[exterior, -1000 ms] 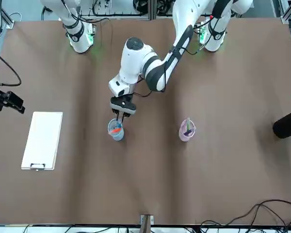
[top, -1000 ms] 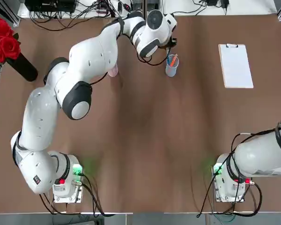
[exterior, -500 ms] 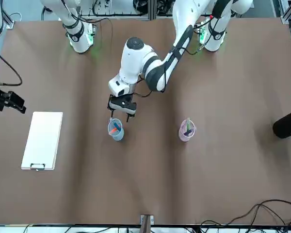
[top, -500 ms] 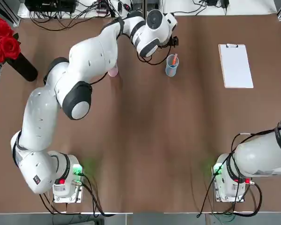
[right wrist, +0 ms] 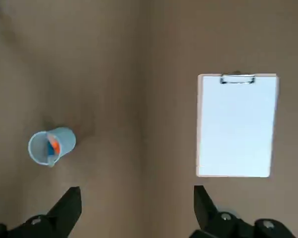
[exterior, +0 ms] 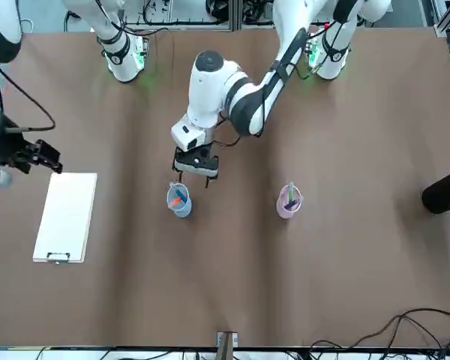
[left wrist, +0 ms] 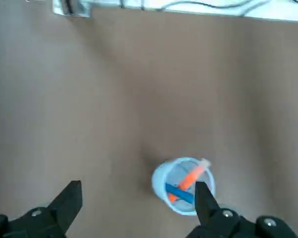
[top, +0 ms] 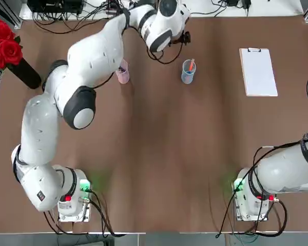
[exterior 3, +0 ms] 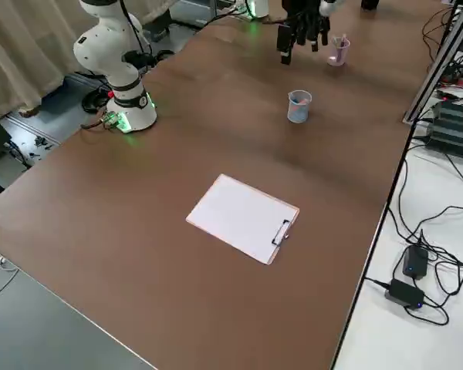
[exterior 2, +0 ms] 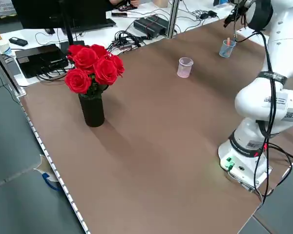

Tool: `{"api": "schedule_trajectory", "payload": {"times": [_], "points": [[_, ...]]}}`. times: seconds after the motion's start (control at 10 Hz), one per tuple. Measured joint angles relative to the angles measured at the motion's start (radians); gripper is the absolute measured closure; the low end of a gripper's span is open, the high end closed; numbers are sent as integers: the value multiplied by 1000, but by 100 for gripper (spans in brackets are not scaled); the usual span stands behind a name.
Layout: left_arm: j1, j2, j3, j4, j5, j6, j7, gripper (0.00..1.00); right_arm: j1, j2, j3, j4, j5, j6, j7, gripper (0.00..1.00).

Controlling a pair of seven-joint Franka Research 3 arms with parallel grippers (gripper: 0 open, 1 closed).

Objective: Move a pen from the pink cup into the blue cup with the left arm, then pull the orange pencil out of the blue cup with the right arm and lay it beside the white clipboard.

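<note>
The blue pen (left wrist: 180,193) stands tilted in the blue cup (left wrist: 161,181), out of the left claw (left wrist: 139,186), which is spread wide with nothing in its grasp. That claw hangs above the worktop (top: 159,154), close to the blue cup; whether its nearer finger touches the rim, I cannot tell. The orange pencil (left wrist: 192,177) leans in the same cup beside the blue pen, its end poking up past the rim.

The right claw (right wrist: 137,190) is also wide open and empty, held over the worktop near the white clipboard (top: 260,73), toward the robot's side of it. The clipboard lies flat, to the right of the blue cup and well apart from it, with its clip at the end away from the robot.

On the other side of the blue cup, to the left, stands the pink cup (exterior: 282,209), holding a green pen (exterior: 291,193) and a dark one. Farther left, a black vase (exterior 2: 92,111) of red roses (exterior 2: 105,71) stands on the worktop.
</note>
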Motion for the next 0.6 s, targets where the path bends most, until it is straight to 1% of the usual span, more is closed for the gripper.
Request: {"api": "schedule_trajectory", "payload": {"times": [0.2,0.3,0.4,0.6], "points": [[75,-57,0,1,-1,-138,93,0,44,61,3,-3,116,4,-1,0],[110,-94,1,1,-22,-241,139,0,61,100,8,-3,149,11,-13,0],[149,-129,1,1,-51,-324,199,0,74,141,22,-2,158,46,-43,0],[252,-194,3,1,-140,-397,358,0,82,236,70,7,163,173,-92,0]]}}
